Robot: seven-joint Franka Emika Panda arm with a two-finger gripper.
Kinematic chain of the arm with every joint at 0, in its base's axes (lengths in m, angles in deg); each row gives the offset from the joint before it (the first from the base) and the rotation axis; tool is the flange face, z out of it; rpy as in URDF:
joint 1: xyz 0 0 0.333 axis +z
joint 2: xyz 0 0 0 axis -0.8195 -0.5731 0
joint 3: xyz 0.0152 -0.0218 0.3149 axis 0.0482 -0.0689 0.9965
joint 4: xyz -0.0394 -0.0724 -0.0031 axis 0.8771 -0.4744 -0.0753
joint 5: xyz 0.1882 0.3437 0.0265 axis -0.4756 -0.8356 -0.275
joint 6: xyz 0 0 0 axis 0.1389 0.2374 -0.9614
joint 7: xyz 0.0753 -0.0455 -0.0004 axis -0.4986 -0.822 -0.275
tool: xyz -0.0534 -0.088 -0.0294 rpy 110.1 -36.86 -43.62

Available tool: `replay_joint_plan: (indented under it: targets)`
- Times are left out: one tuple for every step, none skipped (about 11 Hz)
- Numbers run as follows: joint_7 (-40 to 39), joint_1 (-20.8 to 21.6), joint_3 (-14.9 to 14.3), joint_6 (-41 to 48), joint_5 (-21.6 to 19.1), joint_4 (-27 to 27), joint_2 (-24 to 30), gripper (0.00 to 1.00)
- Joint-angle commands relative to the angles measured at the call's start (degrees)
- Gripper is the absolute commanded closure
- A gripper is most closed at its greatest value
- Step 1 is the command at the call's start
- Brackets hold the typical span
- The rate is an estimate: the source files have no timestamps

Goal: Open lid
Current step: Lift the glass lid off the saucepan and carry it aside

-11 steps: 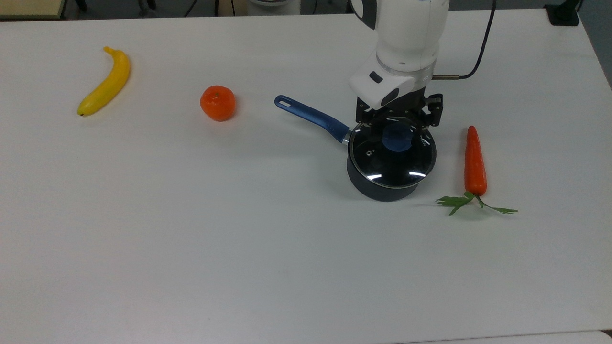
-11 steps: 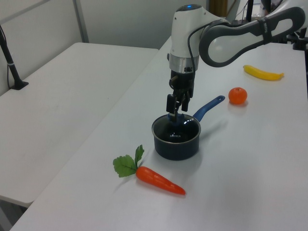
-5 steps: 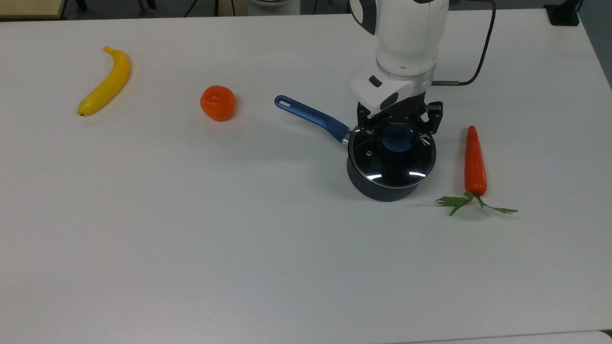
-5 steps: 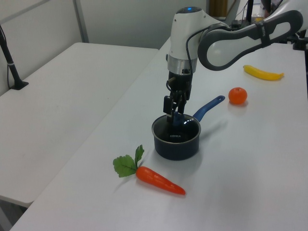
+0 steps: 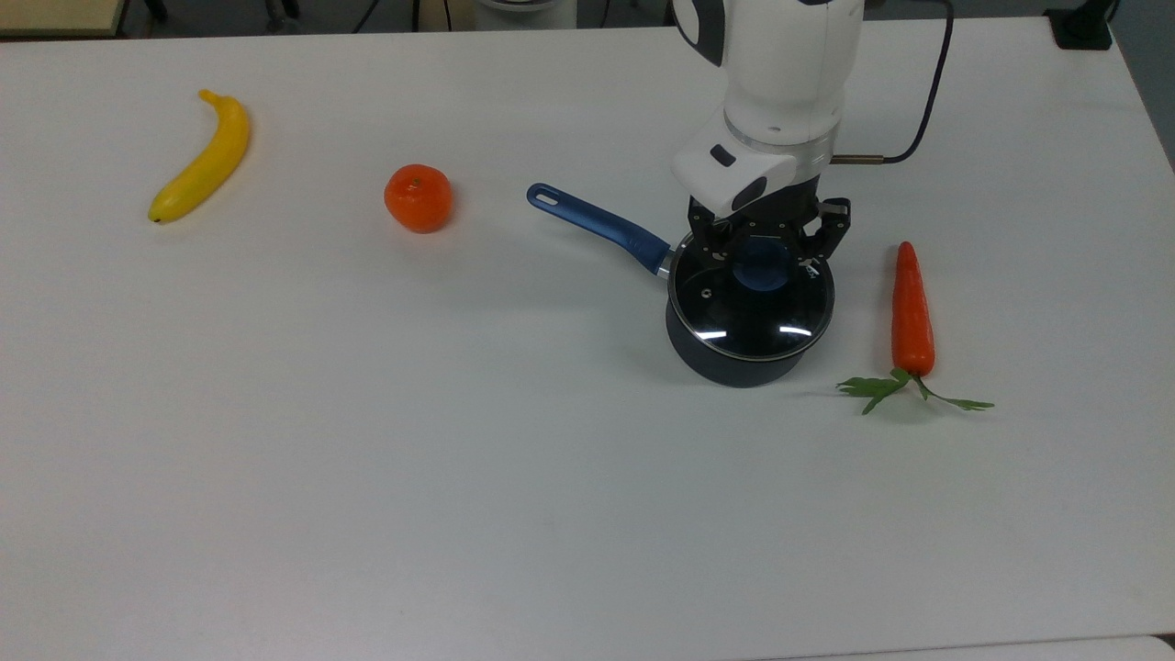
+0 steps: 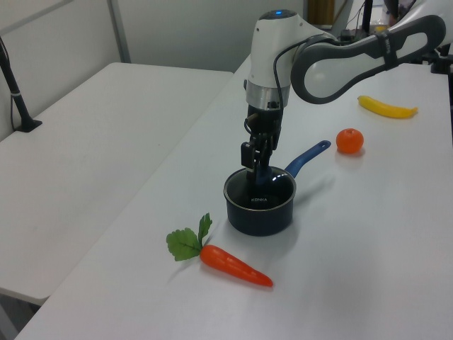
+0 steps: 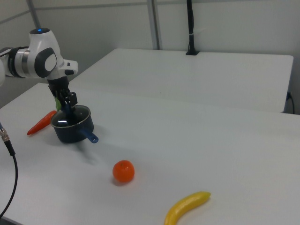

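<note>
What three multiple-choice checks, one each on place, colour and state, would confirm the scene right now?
1. In the top view, what lies to the right of the saucepan?
A. banana
B. carrot
C. orange

2. What colour is the lid's knob?
A. blue
B. red
C. white

3. Where is the lid?
A. flat on the table
B. on the saucepan
C. raised well above the saucepan

Answers:
1 B, the carrot is on the top view's right, while the banana and orange lie to its left.
2 A, the knob shows blue at the gripper.
3 B, its metal rim still rings the saucepan's mouth.
</note>
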Motion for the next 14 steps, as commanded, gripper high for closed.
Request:
replay_joint_plan:
  targets:
    - [1.3, 0.8, -0.6, 0.0, 0.9, -0.3, 0.2, 0.65]
    - [1.4, 0.8, -0.6, 0.0, 0.7, -0.3, 0.8, 0.65]
    - [1.4, 0.7, -0.6, 0.0, 0.3, -0.3, 1.4, 0.65]
    - [1.3, 0.5, -0.6, 0.0, 0.0, -0.3, 2.2, 0.66]
    - [1.3, 0.3, -0.6, 0.1, -0.2, -0.3, 3.3, 0.67]
    - [1.2, 0.0, -0.7, 0.7, -0.2, -0.2, 4.5, 0.67]
    - [1.1, -1.1, -0.7, 3.1, -0.3, -0.2, 5.5, 0.67]
    - [0.8, -2.3, -0.7, 4.4, -0.2, -0.2, 6.7, 0.67]
    - [0.8, -3.6, -0.8, 5.1, -0.1, 0.0, 7.6, 0.67]
    - [0.4, -5.1, -1.1, 5.8, 0.2, 0.1, 8.2, 0.67]
    - [-1.4, -7.5, -1.3, 6.7, 0.1, 0.0, 8.4, 0.67]
    - [-3.1, -10.6, -1.3, 7.2, -0.1, 0.1, 8.4, 0.67]
    - [-4.5, -13.4, -1.2, 7.1, -0.1, 0.1, 8.2, 0.67]
    - [-6.6, -16.1, -1.3, 7.0, -0.1, 0.2, 7.8, 0.66]
